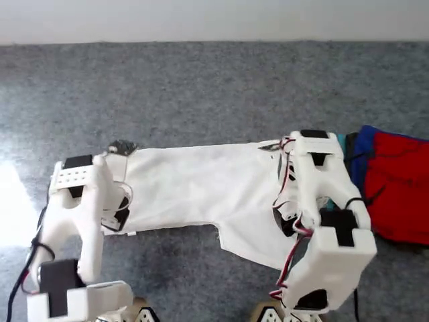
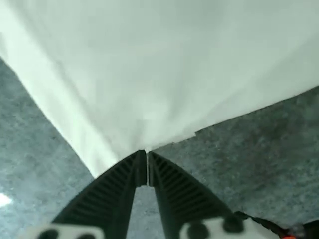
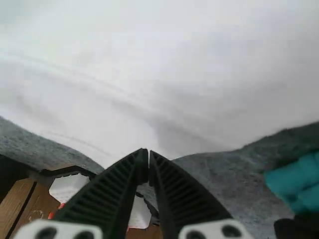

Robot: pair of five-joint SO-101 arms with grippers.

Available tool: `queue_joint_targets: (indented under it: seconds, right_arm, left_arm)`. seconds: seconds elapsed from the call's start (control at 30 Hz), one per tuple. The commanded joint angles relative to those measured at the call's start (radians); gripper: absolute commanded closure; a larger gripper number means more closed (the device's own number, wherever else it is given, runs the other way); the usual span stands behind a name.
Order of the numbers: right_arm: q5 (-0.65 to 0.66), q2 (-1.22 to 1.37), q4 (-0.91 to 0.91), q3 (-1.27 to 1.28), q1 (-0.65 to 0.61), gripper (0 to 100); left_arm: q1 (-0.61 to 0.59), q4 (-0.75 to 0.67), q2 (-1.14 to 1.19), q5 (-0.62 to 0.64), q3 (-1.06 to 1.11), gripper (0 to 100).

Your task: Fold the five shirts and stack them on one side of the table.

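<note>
A: Where is the white shirt (image 1: 201, 184) recorded?

B: It is laid flat across the middle of the grey table (image 1: 201, 87), lengthwise from the left arm (image 1: 80, 201) to the right arm (image 1: 322, 194). One corner is seen hanging toward the near edge.

A: How is the left gripper (image 2: 147, 159) noted?

B: Its jaws are pressed together, and a fold of the shirt's hem is pinched at the tips, just above the table.

A: And the right gripper (image 3: 148, 157)?

B: It is likewise closed, with the cloth's edge caught between the tips.

A: Is anything logged at the right edge?

B: A red shirt (image 1: 402, 191) is piled there with a blue shirt (image 1: 362, 157). Teal cloth (image 3: 294, 181) is seen just beside them.
</note>
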Motion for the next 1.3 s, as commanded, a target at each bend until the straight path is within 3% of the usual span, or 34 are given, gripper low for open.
queue_joint_targets:
  seconds: [0.0, 0.23, 0.53, 0.83, 0.97, 1.27]
  right_arm:
    - [-0.028, -0.188, 0.067, -0.011, -0.042, 98.9]
    - [-0.021, -0.630, 0.182, -0.011, -0.035, 98.9]
    - [-0.017, -1.066, 0.185, -0.005, 0.305, 98.7]
    - [0.126, -1.173, 0.185, -0.005, 0.728, 98.7]
    - [0.175, -1.178, 0.185, -0.005, 0.863, 98.7]
    - [0.209, -1.178, 0.185, -0.005, 1.001, 98.7]
  left_arm:
    - [0.000, 0.075, -0.144, -0.008, -0.088, 98]
    - [0.178, 0.192, -0.367, -0.005, -0.183, 98]
    - [0.488, 0.193, -0.180, 0.061, -0.335, 89]
    - [0.864, 0.198, 0.130, 0.066, -0.585, 88]
    - [1.005, 0.190, 0.224, 0.066, -0.619, 83]
    - [1.106, 0.112, 0.373, 0.066, -0.624, 80]
